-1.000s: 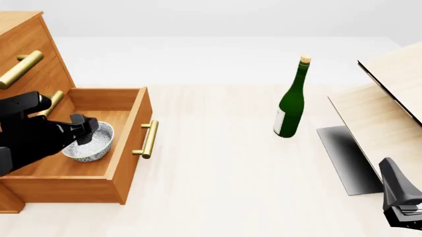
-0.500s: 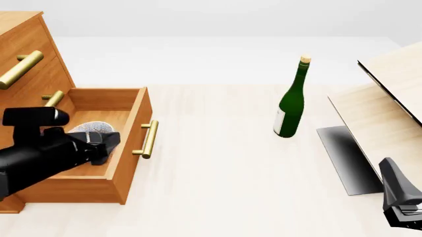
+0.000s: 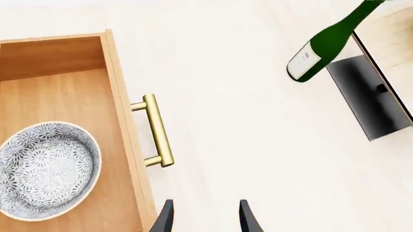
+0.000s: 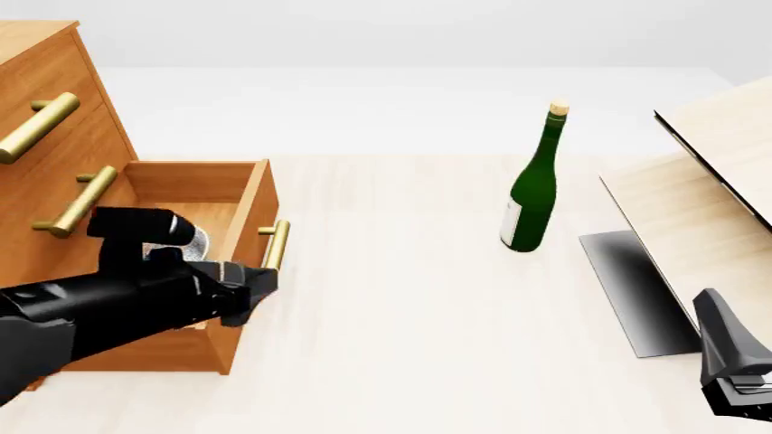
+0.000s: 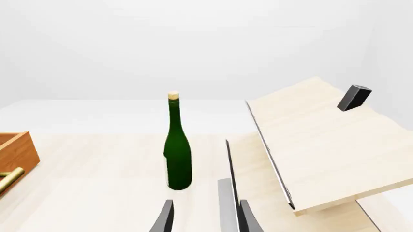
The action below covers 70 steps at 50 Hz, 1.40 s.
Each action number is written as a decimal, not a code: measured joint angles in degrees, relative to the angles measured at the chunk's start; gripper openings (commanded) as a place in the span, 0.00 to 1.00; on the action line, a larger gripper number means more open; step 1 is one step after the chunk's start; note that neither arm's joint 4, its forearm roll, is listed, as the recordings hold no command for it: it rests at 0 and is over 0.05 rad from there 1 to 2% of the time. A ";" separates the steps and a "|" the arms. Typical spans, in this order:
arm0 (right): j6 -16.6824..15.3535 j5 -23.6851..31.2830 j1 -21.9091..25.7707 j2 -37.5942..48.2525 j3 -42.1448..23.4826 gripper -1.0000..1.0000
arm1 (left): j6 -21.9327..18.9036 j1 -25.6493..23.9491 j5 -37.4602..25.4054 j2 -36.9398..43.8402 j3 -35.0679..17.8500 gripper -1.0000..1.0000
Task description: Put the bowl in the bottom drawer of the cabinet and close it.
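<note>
The white-grey speckled bowl [image 3: 48,169] rests on the floor of the bottom drawer [image 3: 58,96], which stands pulled out of the cabinet [image 4: 49,117]. In the front view only a sliver of the bowl [image 4: 194,240] shows behind my left arm. My left gripper [image 4: 251,291] hovers over the drawer's front panel near its brass handle [image 4: 275,246], open and empty. In the left wrist view its fingertips [image 3: 165,218] straddle bare table beside the handle [image 3: 156,130]. My right gripper [image 4: 739,384] waits at the near right, open with nothing in it.
A green wine bottle [image 4: 531,194] stands upright mid-table. Pale slanted wooden boards [image 4: 711,208] and a dark grey plate [image 4: 634,289] fill the right side. The two upper drawers are closed, their brass handles [image 4: 36,127] sticking out.
My left gripper has let go of the bowl, risen out of the drawer and moved right to the front panel. The bowl stays in the drawer. The right arm has not moved.
</note>
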<state>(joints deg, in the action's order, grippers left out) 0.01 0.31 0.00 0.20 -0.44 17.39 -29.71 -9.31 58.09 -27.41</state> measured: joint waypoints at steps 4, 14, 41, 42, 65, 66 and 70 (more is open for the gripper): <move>0.00 0.00 0.00 0.00 0.00 1.00 | 0.86 -2.14 -0.08 1.14 -0.38 1.00; 0.00 0.00 0.00 0.00 0.00 1.00 | 3.80 -7.89 0.54 5.00 -0.45 1.00; 0.00 0.00 0.00 0.00 0.00 1.00 | 14.89 -16.37 6.92 15.33 3.33 1.00; 0.00 0.00 0.00 0.00 0.00 1.00 | 15.13 -16.33 7.16 15.57 3.50 1.00; 0.00 0.00 0.00 0.00 0.00 1.00 | 18.66 -10.63 13.69 20.93 8.18 1.00; 0.00 0.00 0.00 0.00 0.00 1.00 | 18.69 -10.14 13.99 21.24 8.32 1.00; 0.00 0.00 0.00 0.00 0.00 1.00 | 18.67 -8.18 15.10 22.49 8.71 1.00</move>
<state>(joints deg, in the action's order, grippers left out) 0.01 0.31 0.00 0.20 -0.44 36.07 -37.89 5.79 80.58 -18.70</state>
